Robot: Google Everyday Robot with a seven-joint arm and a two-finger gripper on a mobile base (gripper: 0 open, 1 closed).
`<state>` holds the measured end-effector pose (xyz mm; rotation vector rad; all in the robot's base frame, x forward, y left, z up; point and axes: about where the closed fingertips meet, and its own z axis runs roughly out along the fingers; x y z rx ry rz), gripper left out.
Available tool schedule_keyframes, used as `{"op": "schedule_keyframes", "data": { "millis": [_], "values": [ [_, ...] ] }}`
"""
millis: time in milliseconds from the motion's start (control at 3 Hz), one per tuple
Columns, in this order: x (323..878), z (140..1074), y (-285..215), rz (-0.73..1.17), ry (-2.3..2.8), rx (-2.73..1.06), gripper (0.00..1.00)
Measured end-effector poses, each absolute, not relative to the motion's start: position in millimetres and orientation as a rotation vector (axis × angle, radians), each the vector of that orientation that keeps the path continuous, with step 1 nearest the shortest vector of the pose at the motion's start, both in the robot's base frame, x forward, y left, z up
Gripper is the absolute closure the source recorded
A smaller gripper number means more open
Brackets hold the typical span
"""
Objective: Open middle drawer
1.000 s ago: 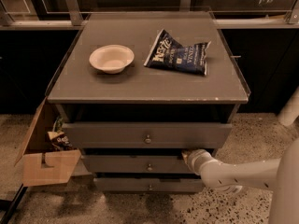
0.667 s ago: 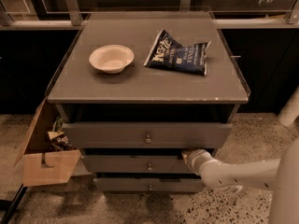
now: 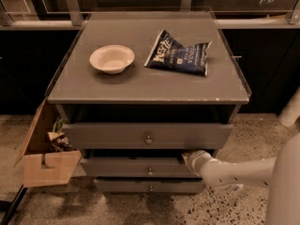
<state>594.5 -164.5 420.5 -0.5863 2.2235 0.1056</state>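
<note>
A grey cabinet has three drawer fronts with small round knobs. The middle drawer [image 3: 136,167] sits between the top drawer [image 3: 117,135] and the bottom drawer [image 3: 136,186], with its knob [image 3: 149,171] at the centre. A dark gap shows above its front. My white arm comes in from the right, and my gripper [image 3: 186,157] is at the top right edge of the middle drawer's front, reaching into that gap. Its fingers are hidden by the drawer.
On the cabinet top [image 3: 117,86] stand a cream bowl [image 3: 111,58] and a dark blue chip bag [image 3: 179,56]. An open cardboard box [image 3: 44,165] with snack packets stands on the speckled floor at the left. A railing and dark panels run behind.
</note>
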Motion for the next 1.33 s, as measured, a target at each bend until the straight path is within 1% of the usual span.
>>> {"op": "schedule_keyframes", "data": {
  "millis": [667,1000,1333],
  "values": [
    [588,415,-168,0.119,2.264,-0.64,1.0],
    [577,415,-173,0.152,2.278,-0.68,1.0],
    [561,414,-174,0.211,2.268,-0.803,1.0]
  ]
}}
